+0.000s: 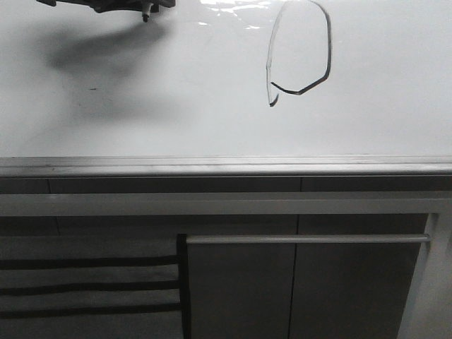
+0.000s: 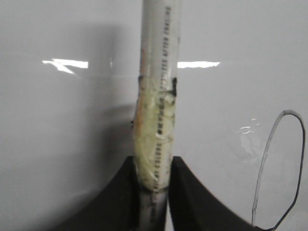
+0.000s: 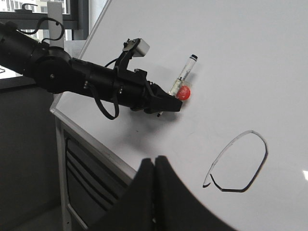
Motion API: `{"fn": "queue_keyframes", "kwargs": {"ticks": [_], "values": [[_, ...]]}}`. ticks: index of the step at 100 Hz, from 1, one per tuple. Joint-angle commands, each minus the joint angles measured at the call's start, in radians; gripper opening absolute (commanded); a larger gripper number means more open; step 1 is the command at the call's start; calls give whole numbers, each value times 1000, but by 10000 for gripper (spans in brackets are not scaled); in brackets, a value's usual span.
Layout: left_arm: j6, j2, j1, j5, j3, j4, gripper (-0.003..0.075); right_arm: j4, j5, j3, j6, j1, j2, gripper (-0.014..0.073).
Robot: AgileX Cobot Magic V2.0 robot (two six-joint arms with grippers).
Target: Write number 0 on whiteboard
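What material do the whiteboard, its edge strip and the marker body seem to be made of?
The whiteboard looks like glossy coated sheet, since it mirrors ceiling lights. Its edge strip looks like brushed grey metal, probably aluminium. The marker, held in the left gripper, seems pale plastic, with small printed text and yellowish tape wrapped around it.

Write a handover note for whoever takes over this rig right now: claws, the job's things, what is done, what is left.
Left claw: shut on the marker, tip held just off the whiteboard, to the left of the drawing.
Right claw: shut, holding nothing, away from the board.
Done: the number 0 is drawn as a closed oval with a small tail at lower left; its left stroke is faint.
Left: probably only retracting the marker, or retracing the faint side.
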Motion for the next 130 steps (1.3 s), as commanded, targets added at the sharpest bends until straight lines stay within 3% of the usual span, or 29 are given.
{"fn": "queue_keyframes", "kwargs": {"ticks": [1, 8, 13, 40, 49, 65, 82, 107, 130], "values": [[-11, -34, 2, -57, -27, -21, 400, 19, -51, -21, 5, -5, 12, -68], [-11, -34, 2, -37, -27, -29, 540, 19, -51, -21, 9, -5, 12, -68], [-11, -36, 2, -18, -27, -29, 580, 19, -51, -21, 10, -5, 12, -68], [2, -161, 2, 122, -27, 19, 534, 19, -54, -21, 10, -5, 12, -68], [2, -267, -5, 196, -27, 72, 482, 17, -43, -21, 10, -5, 12, -68], [2, -497, -38, 311, 10, 181, 309, -1, -64, 13, 10, -5, -2, -68], [2, -781, -71, 422, 115, 217, -18, -5, -177, 99, 10, -5, -61, -68], [2, -1095, -75, 433, 306, 212, -20, -5, -141, 126, 10, -5, -88, -69], [2, -1209, -75, 448, 396, 206, -20, -5, -141, 126, 10, -5, -88, -68]]}}
